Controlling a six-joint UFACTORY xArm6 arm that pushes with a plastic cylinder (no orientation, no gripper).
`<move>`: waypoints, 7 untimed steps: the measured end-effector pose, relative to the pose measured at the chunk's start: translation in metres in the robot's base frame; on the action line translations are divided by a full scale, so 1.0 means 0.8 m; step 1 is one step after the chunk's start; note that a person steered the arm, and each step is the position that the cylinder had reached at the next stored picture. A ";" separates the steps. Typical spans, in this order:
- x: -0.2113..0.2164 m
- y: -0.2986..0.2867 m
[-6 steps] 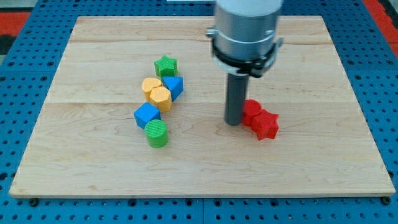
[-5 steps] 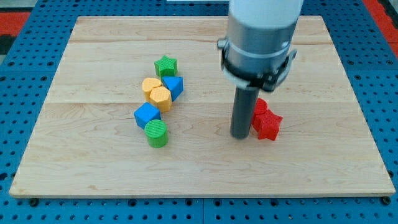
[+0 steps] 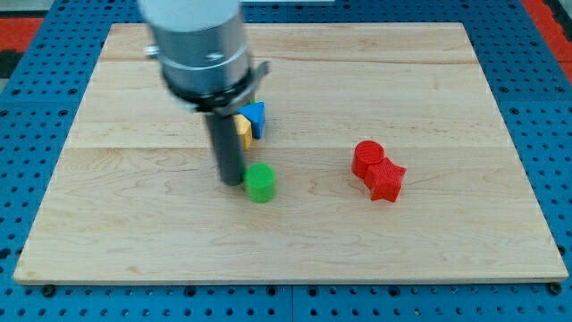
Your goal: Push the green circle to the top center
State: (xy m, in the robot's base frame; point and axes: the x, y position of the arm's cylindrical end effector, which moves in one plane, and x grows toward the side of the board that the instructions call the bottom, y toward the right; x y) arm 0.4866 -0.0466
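Note:
The green circle [image 3: 260, 182] is a short green cylinder lying on the wooden board [image 3: 447, 233], a little left of centre and below the middle. My tip [image 3: 231, 181] stands on the board just to the left of it, touching or almost touching its side. The rod and the arm's grey body rise above it and hide part of the block cluster behind.
Behind the rod a blue block [image 3: 256, 117] and a yellow block [image 3: 242, 131] show partly; the other cluster blocks are hidden. A red cylinder [image 3: 366, 157] and a red star [image 3: 387, 180] sit together right of centre.
My tip has swung from beside the red blocks across to the left. The green circle has shifted right and slightly up from its place under the blue block.

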 end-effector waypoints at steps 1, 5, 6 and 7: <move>-0.002 0.039; 0.039 0.057; -0.012 0.080; -0.015 0.152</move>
State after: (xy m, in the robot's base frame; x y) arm 0.4746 0.0751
